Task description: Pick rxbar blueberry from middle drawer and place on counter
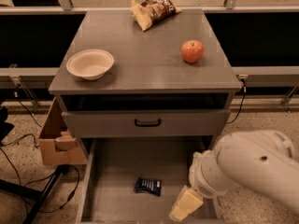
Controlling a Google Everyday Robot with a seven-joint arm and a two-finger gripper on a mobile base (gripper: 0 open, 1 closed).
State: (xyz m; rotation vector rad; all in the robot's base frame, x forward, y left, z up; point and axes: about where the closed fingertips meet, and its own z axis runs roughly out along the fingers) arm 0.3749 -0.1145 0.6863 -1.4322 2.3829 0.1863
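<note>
Hanging over the right side of the open middle drawer (pixel 117 171), the gripper (pixel 186 204) sits near the rxbar blueberry (pixel 148 186), which lies flat on the drawer floor, untouched. Whether the gripper is spread or pressed together I cannot tell.

The middle drawer (pixel 117 167) stands open, with free floor all round the rxbar blueberry (pixel 148 186) lying near its middle. The hand (pixel 186 204) hangs over the drawer's right front corner, right of the bar and apart from it. On the surface (pixel 145 66), a bowl (pixel 90 63) at left, an apple (pixel 192 51) at right and a chip bag (pixel 152 8) at the back leave the middle free.
</note>
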